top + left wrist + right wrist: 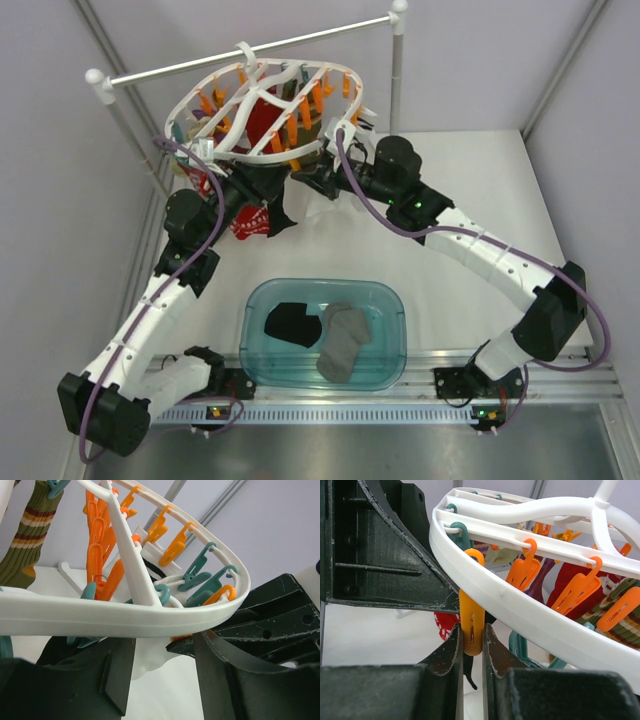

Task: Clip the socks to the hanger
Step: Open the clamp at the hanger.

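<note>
The white oval hanger (pixel 262 108) hangs from the rail, with orange and teal clips around it. My right gripper (pixel 471 650) is shut on an orange clip (pixel 472 620) at the hanger's front rim (pixel 520 607). A strip of black sock (pixel 471 672) hangs below that clip between the fingers. My left gripper (pixel 165 675) is open just under the rim (pixel 125 617), with nothing between its fingers. In the top view both grippers, left (pixel 268 196) and right (pixel 306 183), meet under the front rim, with black fabric (pixel 280 212) there. A second black sock (pixel 290 323) lies in the tub.
A clear blue tub (pixel 396 305) near the arm bases also holds a grey sock (pixel 343 342). A red patterned sock (pixel 250 222) and a striped green sock (pixel 25 535) hang from the hanger. The thin white rail (pixel 250 50) on posts stands at the back.
</note>
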Robot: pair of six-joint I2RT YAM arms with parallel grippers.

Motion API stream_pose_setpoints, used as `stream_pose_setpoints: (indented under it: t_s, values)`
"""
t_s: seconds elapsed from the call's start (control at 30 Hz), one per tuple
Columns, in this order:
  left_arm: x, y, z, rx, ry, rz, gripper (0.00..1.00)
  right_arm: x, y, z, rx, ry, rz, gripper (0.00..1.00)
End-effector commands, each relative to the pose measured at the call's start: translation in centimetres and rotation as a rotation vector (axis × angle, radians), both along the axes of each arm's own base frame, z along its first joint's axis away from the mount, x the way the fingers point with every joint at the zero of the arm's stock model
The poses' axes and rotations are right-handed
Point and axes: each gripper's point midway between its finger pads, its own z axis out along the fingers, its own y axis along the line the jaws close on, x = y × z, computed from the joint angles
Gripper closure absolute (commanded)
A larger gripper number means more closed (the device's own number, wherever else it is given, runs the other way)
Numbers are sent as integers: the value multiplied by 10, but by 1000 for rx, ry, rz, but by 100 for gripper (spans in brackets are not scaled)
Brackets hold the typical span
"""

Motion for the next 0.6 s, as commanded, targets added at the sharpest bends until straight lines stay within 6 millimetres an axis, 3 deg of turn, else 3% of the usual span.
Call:
stream_pose_setpoints:
  t_s: [0.0, 0.33, 0.57]
  values:
    - [-38, -18, 31, -13, -139, -158, 45, -7, 1, 27, 58, -35, 9, 100]
    - [-31, -16, 33, -37, -130, -131, 46, -8, -1, 30, 58, -45, 13, 100]
    - [-2, 0, 38, -105, -86, 14, 48, -13, 1, 30, 63, -41, 38, 100]
